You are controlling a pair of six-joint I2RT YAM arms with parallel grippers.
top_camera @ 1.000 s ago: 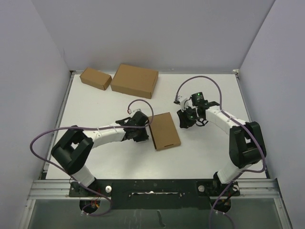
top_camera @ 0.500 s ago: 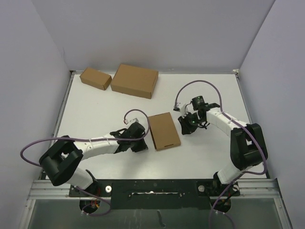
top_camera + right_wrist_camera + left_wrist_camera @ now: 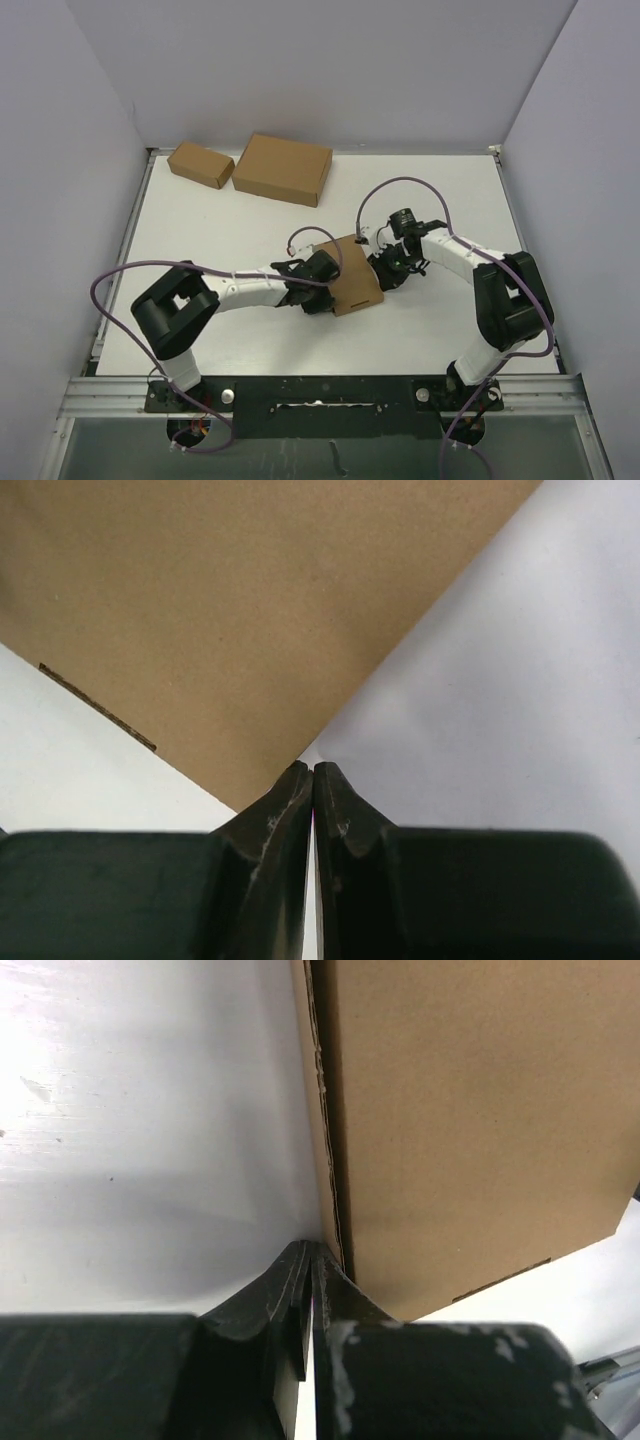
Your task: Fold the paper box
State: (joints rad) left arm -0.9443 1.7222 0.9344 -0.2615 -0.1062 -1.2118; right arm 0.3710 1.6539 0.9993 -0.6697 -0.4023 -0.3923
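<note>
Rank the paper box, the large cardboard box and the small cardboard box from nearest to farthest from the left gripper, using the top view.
1. Paper box: mid-table, right at the tips of the left gripper.
2. Large cardboard box: at the far edge, left of centre.
3. Small cardboard box: far-left corner, beside the large one.
</note>
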